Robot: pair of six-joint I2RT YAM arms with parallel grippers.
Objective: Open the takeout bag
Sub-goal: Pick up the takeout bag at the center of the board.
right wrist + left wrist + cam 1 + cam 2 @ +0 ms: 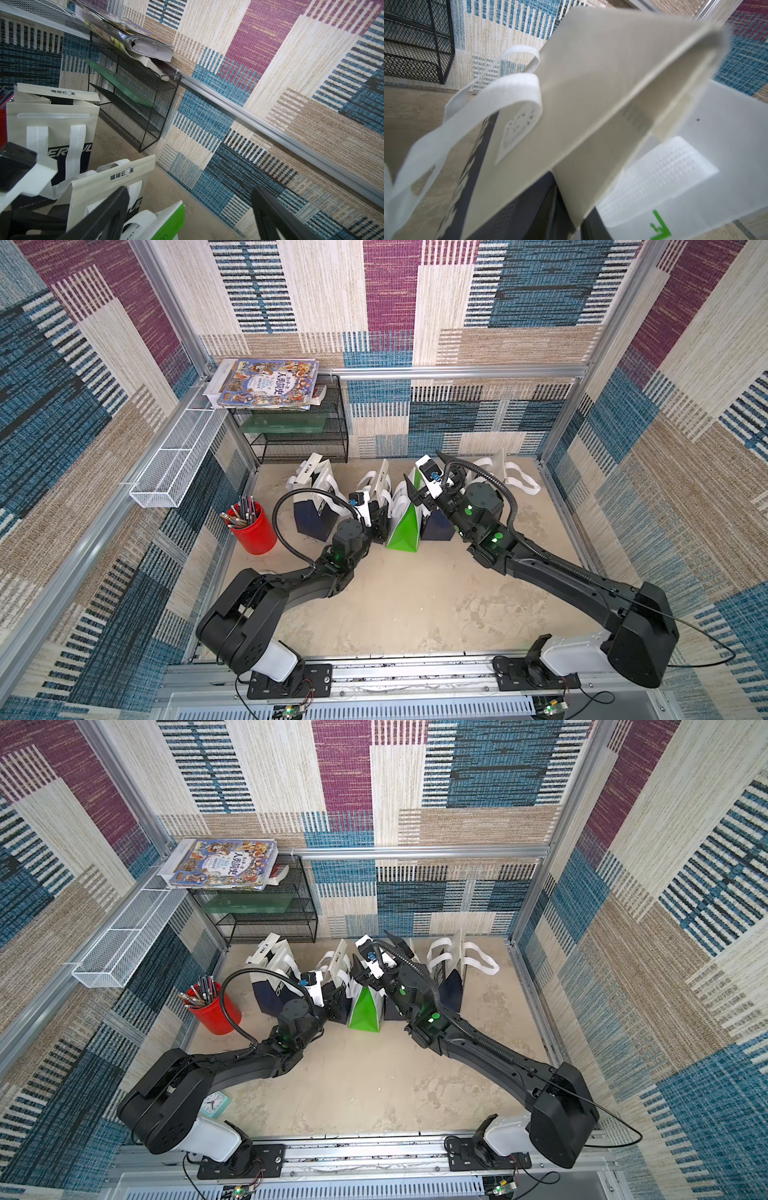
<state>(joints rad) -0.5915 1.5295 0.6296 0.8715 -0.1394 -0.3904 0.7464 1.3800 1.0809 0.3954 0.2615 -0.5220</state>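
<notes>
1. You had the left gripper (379, 517) pushed in against the takeout bag (381, 477). This was the cream-and-navy bag in the middle of the row at the back of the table (415, 605).
2. That pincer was nearly closed, though the bag hid its tips.
3. In the left wrist view, the bag's cream flap (591, 99) filled the frame at a tilt. White handle loops (500, 97) hung beside it.
4. A green-and-white bag (402, 526) stood just beside the takeout bag, on your right arm's side.
5. Your right gripper (189, 189) hung above the row, jaws spread wide and nothing between them.
6. Another cream-and-navy bag (311, 506) stood at the row's left end, near the red cup of pens (254, 531).
7. The black mesh rack (299, 439) stood in the back corner with a picture book (266, 383) on top.
</notes>
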